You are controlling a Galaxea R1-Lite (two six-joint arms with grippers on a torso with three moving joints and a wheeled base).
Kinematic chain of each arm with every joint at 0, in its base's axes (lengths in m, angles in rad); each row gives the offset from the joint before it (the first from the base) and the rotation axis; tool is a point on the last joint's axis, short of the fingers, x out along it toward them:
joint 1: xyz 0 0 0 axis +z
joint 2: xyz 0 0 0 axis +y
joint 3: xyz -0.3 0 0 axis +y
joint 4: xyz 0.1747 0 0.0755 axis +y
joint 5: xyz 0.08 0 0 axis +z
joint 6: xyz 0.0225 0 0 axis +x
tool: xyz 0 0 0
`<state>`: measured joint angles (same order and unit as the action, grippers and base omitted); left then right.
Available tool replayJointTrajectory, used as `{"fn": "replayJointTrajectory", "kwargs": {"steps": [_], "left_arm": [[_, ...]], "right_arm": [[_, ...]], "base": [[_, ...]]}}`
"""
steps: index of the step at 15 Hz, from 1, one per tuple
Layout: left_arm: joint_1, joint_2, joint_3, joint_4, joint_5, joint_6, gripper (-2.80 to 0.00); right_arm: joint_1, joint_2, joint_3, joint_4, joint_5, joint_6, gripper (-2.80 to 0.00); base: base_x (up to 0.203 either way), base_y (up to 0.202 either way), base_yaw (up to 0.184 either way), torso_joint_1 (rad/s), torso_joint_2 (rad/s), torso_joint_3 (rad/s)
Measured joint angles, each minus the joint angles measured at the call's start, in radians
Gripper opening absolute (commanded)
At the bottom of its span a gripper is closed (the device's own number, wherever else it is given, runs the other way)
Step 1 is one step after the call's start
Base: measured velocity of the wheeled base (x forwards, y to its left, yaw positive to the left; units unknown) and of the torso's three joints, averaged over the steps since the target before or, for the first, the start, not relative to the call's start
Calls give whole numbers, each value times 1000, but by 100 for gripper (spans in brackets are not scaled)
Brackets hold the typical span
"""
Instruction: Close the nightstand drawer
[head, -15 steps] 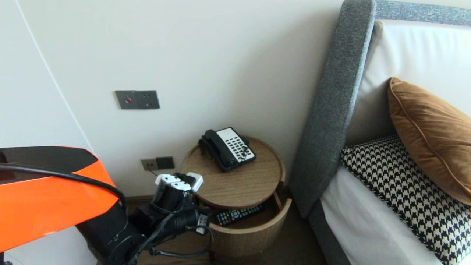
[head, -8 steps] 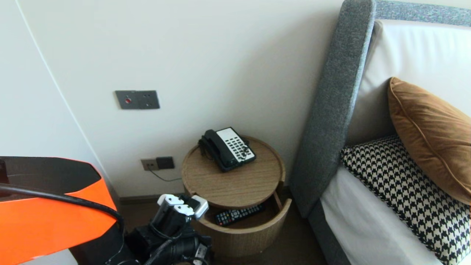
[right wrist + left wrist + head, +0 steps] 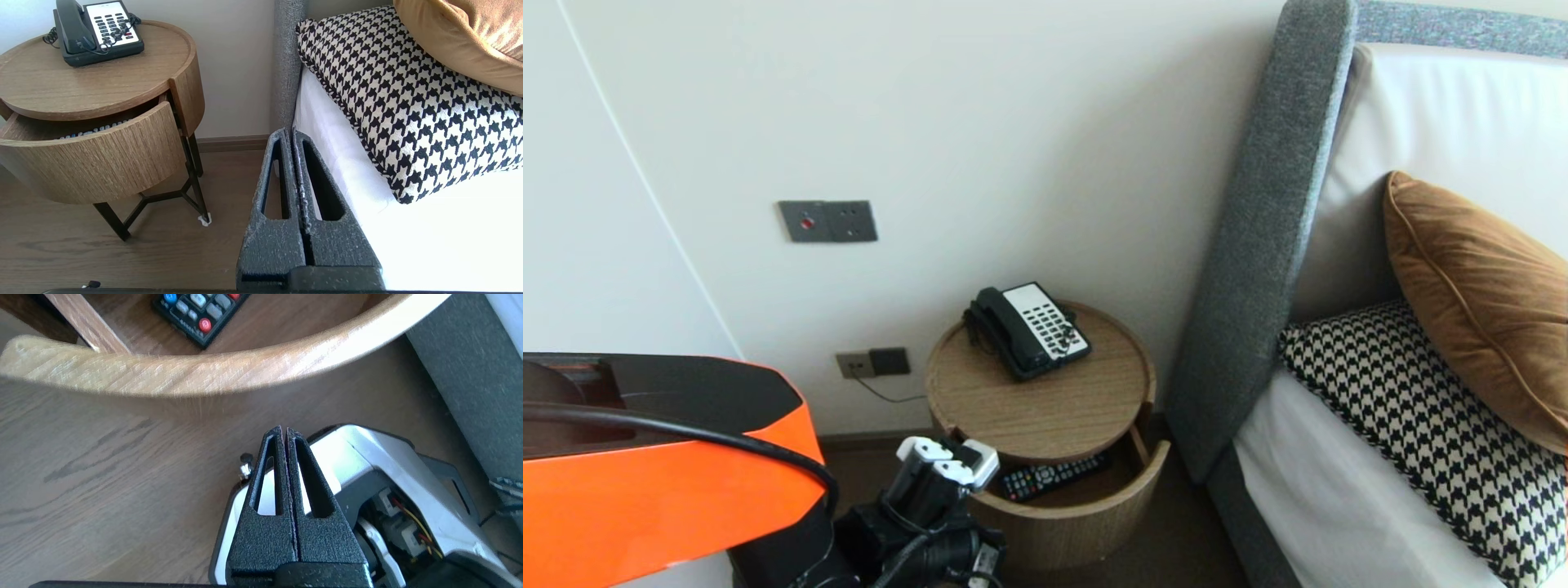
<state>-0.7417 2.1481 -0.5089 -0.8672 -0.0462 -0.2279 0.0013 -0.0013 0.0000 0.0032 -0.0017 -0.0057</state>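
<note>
A round wooden bedside table (image 3: 1045, 412) carries a black and white telephone (image 3: 1027, 329). Its curved drawer (image 3: 1086, 500) stands pulled out, with a black remote control (image 3: 1052, 475) lying inside. My left arm (image 3: 931, 490) hangs low at the drawer's left end. In the left wrist view my left gripper (image 3: 284, 430) is shut and holds nothing. It points down at the floor just outside the drawer front (image 3: 229, 371), with the remote (image 3: 200, 312) beyond the rim. My right gripper (image 3: 291, 132) is shut and empty, parked beside the bed edge.
A bed with a grey headboard (image 3: 1258, 245), a houndstooth pillow (image 3: 1421, 425) and a brown cushion (image 3: 1478, 302) stands right of the table. The wall holds a switch plate (image 3: 827, 220) and sockets (image 3: 874, 362). A silver part of the robot (image 3: 367, 457) lies under my left fingers.
My left arm has dropped and shifted right, from beside the table top down to the level of the open drawer. The drawer, remote and telephone have not moved.
</note>
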Motion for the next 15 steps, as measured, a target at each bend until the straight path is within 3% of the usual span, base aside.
{"fn": "replayJointTrajectory", "kwargs": {"steps": [5,8,15], "left_arm": [[1,28,-49,-8,6,-26,-280],[2,42,-75,-12,50,-45,-280],[41,65,-129,-14,81,-51,-280]], "right_arm": [[0,0,0,0,0,0,-280],[0,0,0,0,0,0,-280],[0,0,0,0,0,0,-280]], "base": [[0,0,0,0,0,0],[0,0,0,0,0,0],[0,0,0,0,0,0]]}}
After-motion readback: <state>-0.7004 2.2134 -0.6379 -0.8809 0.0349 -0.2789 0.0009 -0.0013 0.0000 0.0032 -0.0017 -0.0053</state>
